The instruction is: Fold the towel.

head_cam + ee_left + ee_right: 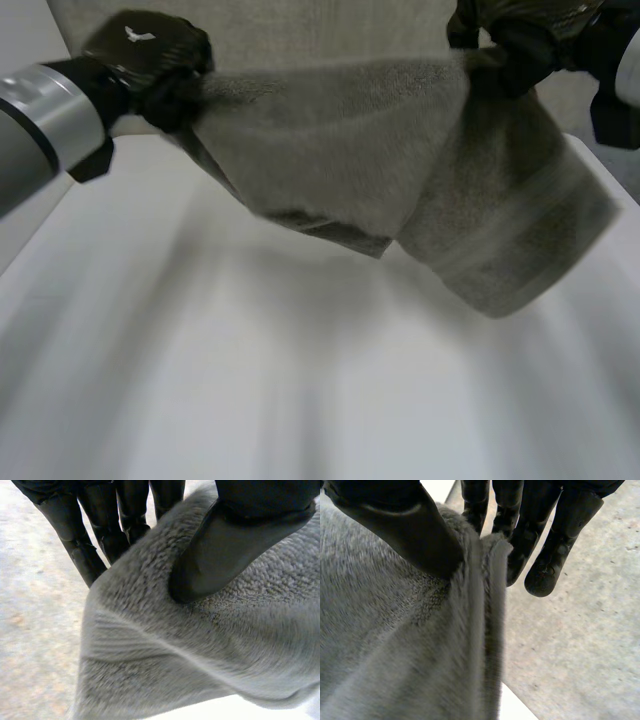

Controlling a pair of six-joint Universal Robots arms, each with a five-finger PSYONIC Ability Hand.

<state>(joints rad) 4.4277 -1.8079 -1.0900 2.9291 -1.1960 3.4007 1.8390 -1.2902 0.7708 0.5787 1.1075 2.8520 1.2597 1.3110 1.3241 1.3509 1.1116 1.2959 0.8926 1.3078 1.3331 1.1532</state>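
A grey terry towel (pixel 380 170) hangs in the air above the white table (pixel 300 380), stretched between both hands. My left hand (pixel 150 65) pinches the towel's left upper corner; in the left wrist view its thumb (pixel 235 545) presses the towel (pixel 200 650) against the fingers (pixel 105 525) behind it. My right hand (pixel 520 45) holds the right upper corner; in the right wrist view its thumb (pixel 405 525) clamps the towel's hemmed edge (pixel 480 630) against the fingers (pixel 550 545). The towel's lower part droops in folds, lowest at the right.
The table's far edge runs behind the towel, with a grey wall (pixel 580 640) beyond it. My left forearm (pixel 40 125) reaches in over the table's left side.
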